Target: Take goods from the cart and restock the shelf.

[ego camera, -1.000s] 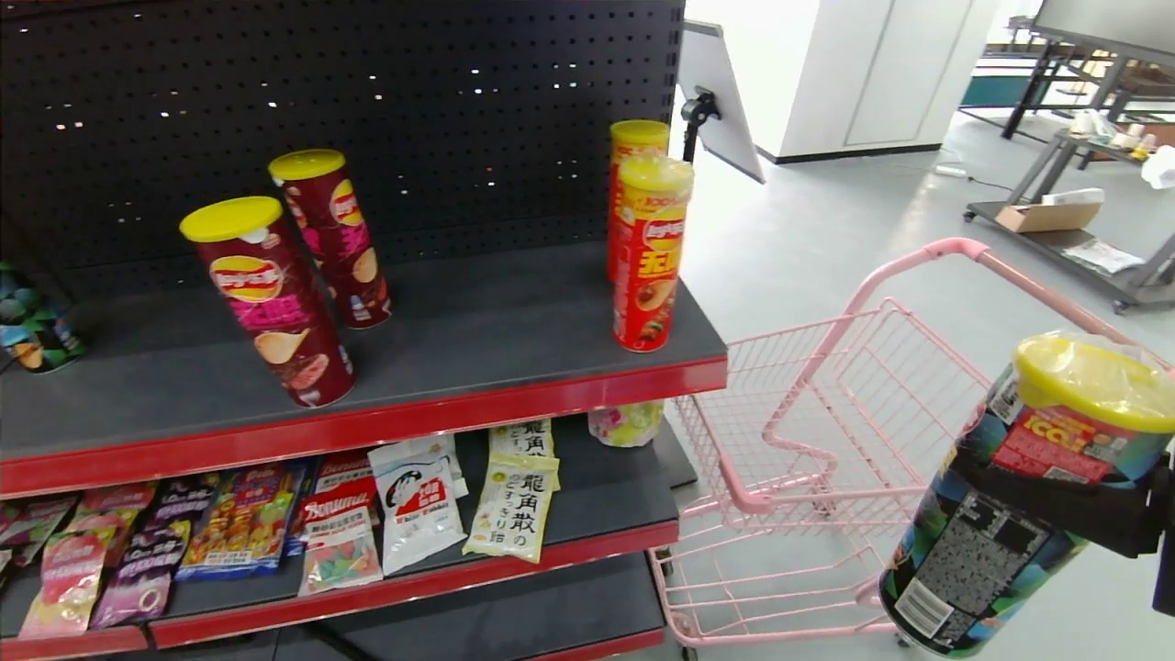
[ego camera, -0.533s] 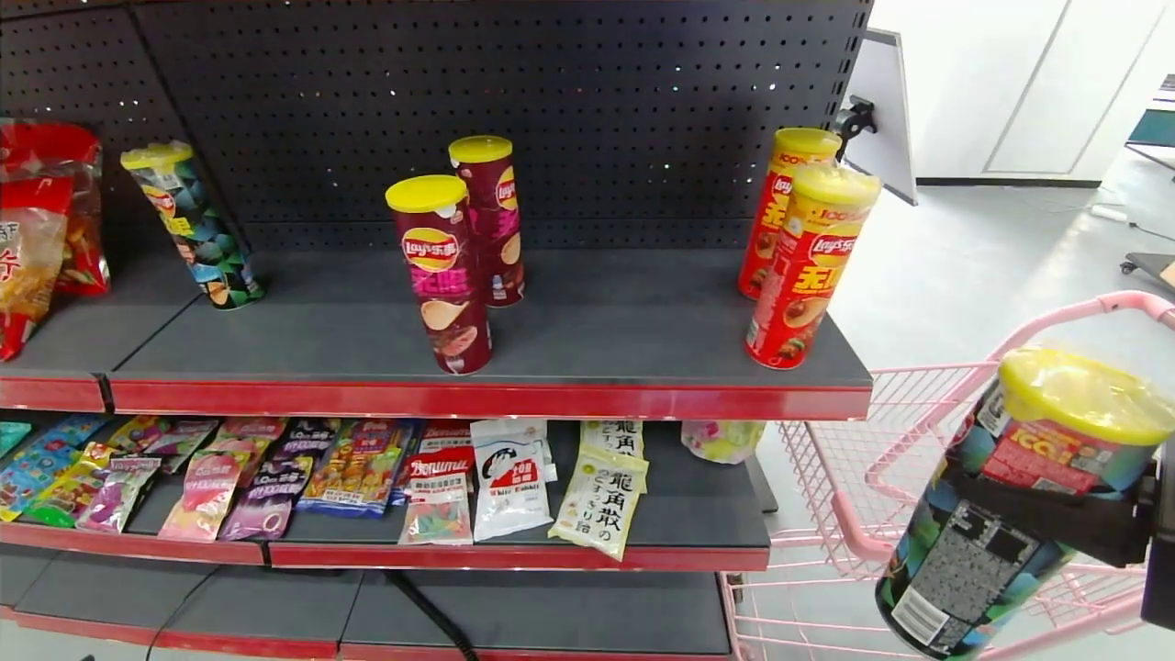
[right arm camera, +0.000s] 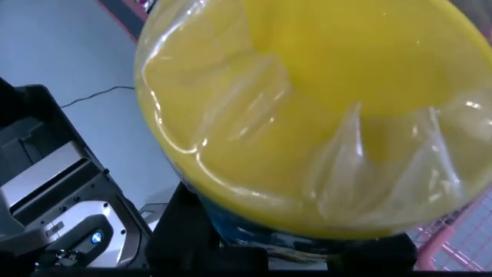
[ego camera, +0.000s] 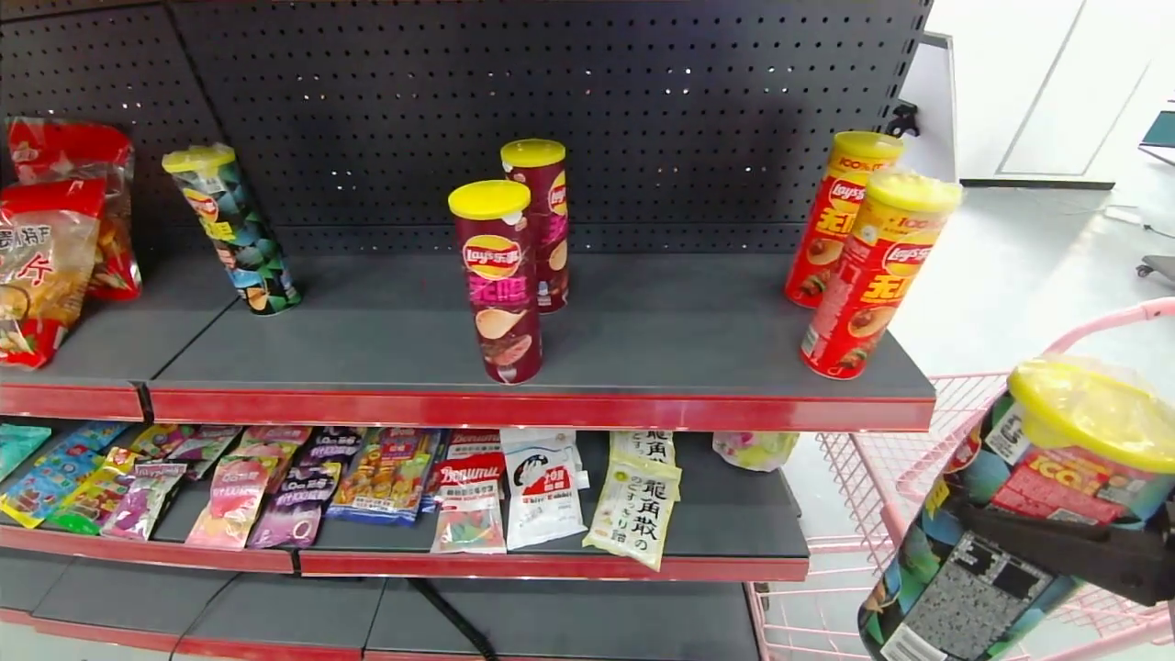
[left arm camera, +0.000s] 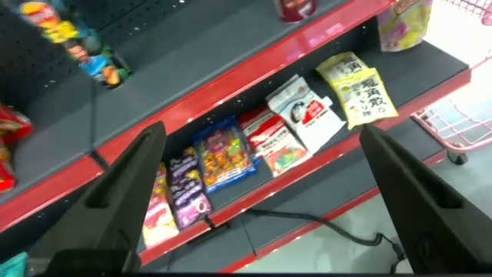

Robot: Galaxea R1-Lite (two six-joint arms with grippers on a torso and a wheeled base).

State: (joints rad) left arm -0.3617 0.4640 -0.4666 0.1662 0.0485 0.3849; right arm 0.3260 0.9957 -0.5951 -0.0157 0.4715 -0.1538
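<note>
R tool (ego camera: 1056, 551) pinches patterned can (ego camera: 987, 592), tilted. Rec: carry well left of tool, beside matching can (ego camera: 231, 229) on shelf (ego camera: 643, 340); level upright before release. L tool (left arm camera: 257, 146) spread.

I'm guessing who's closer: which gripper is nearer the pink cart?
Right. The right gripper holds a can right by the cart; the left gripper hangs open in front of the snack bags, farther off.

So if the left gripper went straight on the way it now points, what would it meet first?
Most likely the snack packets lying on the lower shelf, around the red packet that sits straight ahead of the left gripper. Depth is hard to judge.
</note>
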